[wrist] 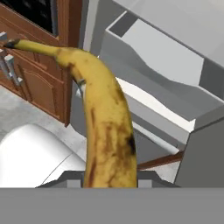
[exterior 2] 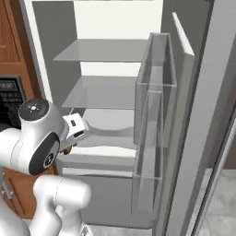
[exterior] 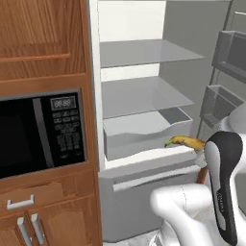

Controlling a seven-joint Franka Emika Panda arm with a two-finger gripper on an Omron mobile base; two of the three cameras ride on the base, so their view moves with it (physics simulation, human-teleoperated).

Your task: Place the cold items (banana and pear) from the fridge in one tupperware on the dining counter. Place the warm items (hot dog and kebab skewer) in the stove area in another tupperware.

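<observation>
We see the gripper (wrist: 109, 181) clamped on the banana (exterior: 185, 142), just outside the fridge's (exterior: 144, 57) drawer bin (exterior: 144, 134).

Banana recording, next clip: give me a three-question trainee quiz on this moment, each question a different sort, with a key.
1. True or false: the gripper is shut on the banana.
2. In the left base view, the banana shows in front of which part of the fridge? A) the top shelf B) the drawer bin C) the door racks
3. Fill in: the black appliance set in the wooden cabinet left of the fridge is a ____.

Key
1. True: the hand view shows the banana rising from between the finger tips.
2. B
3. microwave
</observation>
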